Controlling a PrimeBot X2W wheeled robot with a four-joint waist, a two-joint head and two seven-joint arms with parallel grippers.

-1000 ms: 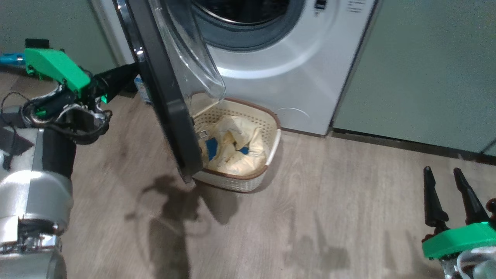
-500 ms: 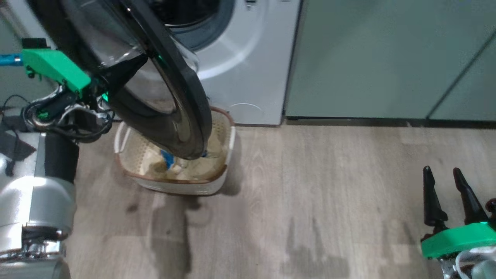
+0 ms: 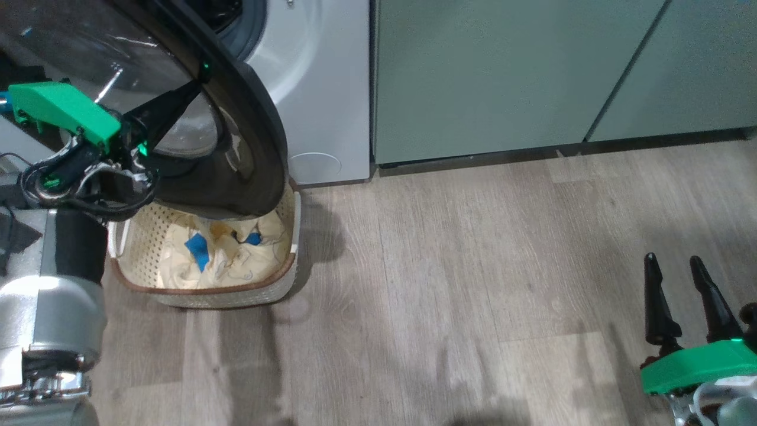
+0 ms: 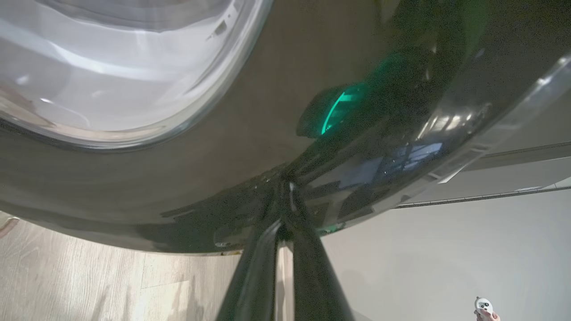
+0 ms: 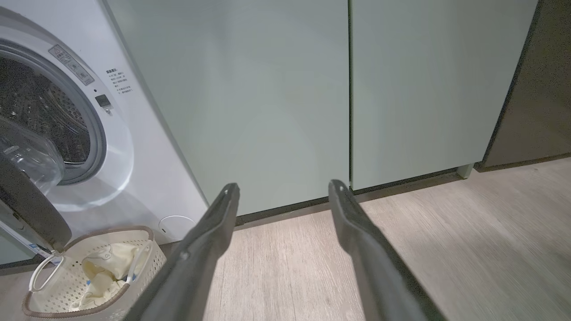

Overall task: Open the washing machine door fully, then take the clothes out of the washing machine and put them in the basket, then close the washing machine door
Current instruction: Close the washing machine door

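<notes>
Head view. Shows the left gripper shut tight, both fingers pressed together, nothing held between them. Touches the door with its tips, right on the shiny black rim. Door part way open, tilted out from the washing machine just past the tips. Below the left gripper, on the floor, the basket, partly under the bottom of the door. Inside the basket, the clothes, soft and pale yellow with small blue patches. Far off to the right, the right gripper, fingers wide apart and pointing up, nothing between them, bare floor under it. Well beyond its tips, the green cupboards.

Left wrist view. Looks along the left gripper, fingers side by side and closed, tips against the black rim of the door. Up and to the left of the tips, the clear glass of the door.

Right wrist view. Looks between the spread fingers of the right gripper, empty. Straight ahead, the cupboards. Off to the left of the fingers, the washing machine with the door in front of it. Lower left, near the left finger but not touching, the basket with the clothes inside.
</notes>
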